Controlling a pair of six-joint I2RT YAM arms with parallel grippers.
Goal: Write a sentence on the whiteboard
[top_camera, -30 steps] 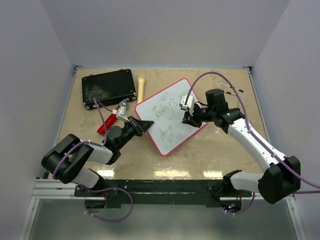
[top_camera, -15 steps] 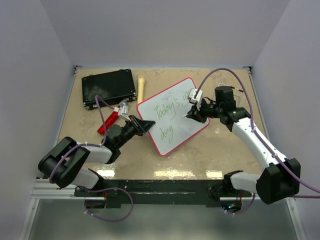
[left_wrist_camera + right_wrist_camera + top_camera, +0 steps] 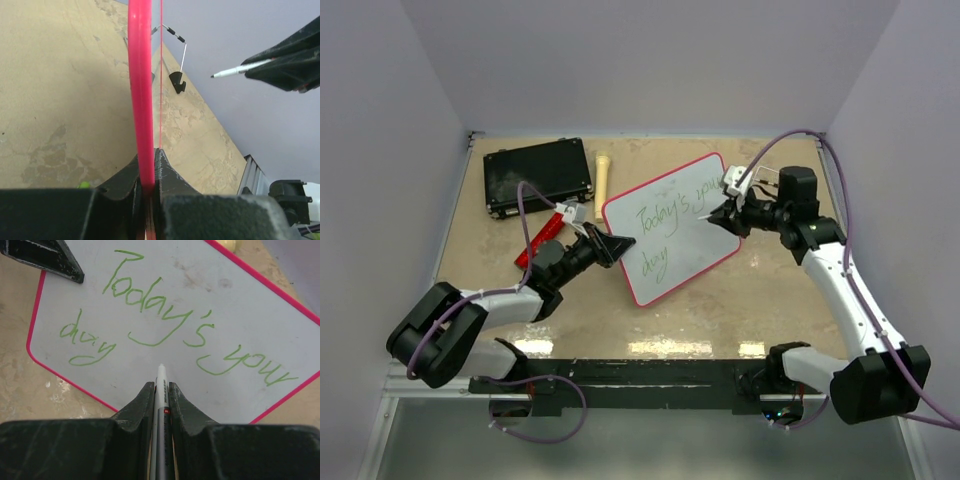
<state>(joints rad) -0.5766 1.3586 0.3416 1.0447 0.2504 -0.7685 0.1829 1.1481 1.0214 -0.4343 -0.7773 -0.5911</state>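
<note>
The right gripper (image 3: 728,215), clamping a pen (image 3: 161,374), is hovering in front of the right part of the whiteboard (image 3: 692,246), which the left gripper (image 3: 610,247) is pinching by its left rim.

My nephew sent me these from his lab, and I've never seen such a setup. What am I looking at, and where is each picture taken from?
These are two robot arms bolted at the near edge of a table. The wide picture comes from a fixed camera above and behind them. The other two come from a small camera on each wrist, looking along that arm's own claw. The left claw pinches the pink rim of a whiteboard, holding it. The right claw grips a pen, its tip pointing at the board without touching it. In green on the board is the sentence "Today's your day". Also on the table are a black case, a red-handled tool and a pale wooden stick.
</note>
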